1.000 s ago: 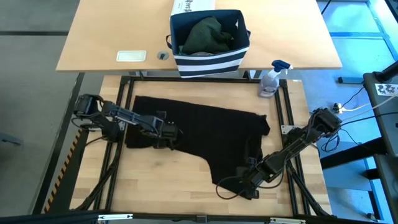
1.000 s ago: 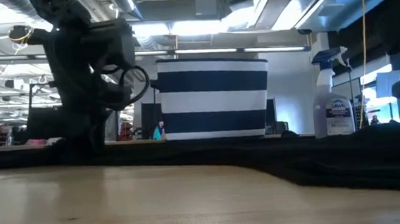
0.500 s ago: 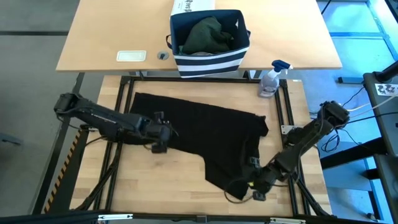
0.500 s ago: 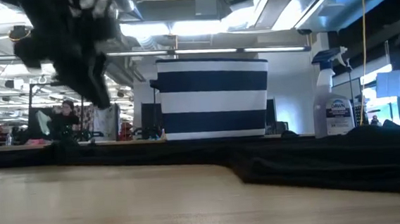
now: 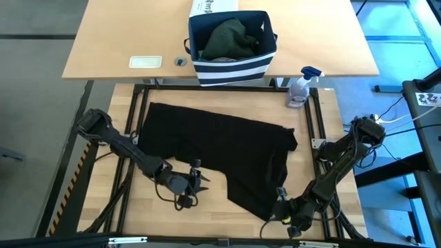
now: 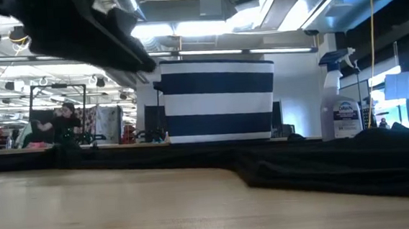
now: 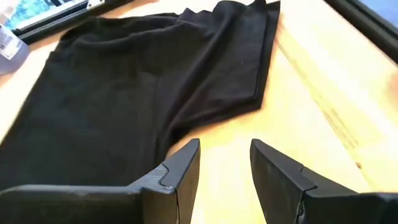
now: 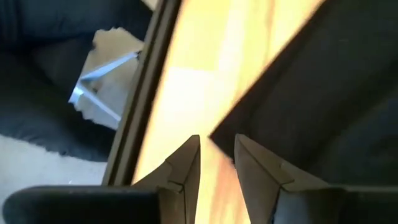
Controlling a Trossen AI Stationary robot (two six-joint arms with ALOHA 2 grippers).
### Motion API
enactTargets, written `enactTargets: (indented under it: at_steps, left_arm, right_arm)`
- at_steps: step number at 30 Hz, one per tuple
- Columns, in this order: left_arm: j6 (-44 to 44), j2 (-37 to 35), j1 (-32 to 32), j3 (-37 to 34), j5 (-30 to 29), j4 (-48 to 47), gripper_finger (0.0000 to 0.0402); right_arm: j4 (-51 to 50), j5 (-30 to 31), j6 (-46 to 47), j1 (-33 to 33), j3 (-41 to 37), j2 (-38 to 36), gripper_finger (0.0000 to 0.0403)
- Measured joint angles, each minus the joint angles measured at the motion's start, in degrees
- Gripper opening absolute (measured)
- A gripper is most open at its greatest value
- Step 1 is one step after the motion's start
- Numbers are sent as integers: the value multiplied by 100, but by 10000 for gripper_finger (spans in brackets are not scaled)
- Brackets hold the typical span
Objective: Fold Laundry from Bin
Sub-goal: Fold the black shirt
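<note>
Nearest, both grippers hover above the front part of the wooden table [image 5: 158,220]. Left gripper [image 5: 195,183] is over bare wood just off the black garment's [image 5: 220,148] front-left edge; the wrist view shows its fingers [image 7: 180,171] parted a little, nothing between them, aimed at the hem. Right gripper [image 5: 281,212] is at the garment's front corner; fingers [image 8: 183,165] slightly apart, empty, the cloth corner just ahead of the tips. My read: both are lined up on the near edge so it can be pinched and carried over for a fold.

Mid-table, the garment lies spread fairly flat, front edge stepped, right side bunched a little.

Farther back, a spray bottle [image 5: 300,88] stands at the right rear corner. Beyond, on the second table, the striped bin [image 5: 231,65] holds a dark green piece of laundry [image 5: 227,40], waiting its turn. A white box [image 5: 212,7] sits behind the bin.
</note>
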Motion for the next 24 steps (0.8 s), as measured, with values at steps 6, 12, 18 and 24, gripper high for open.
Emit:
enactTargets:
  at_steps: [6,12,18,24]
  left_arm:
    - [-19,397,25,0,-32,500,137]
    - [-271,401,149,0,-37,517,137]
    - [-313,401,240,0,-35,537,137]
    - [-377,401,291,0,-43,540,136]
  right_arm:
    - [291,-329,-282,-6,0,191,99]
    - [611,-831,-121,-11,4,192,150]
    - [118,-500,-233,-11,4,192,271]
    - [-457,87,-694,-11,4,608,344]
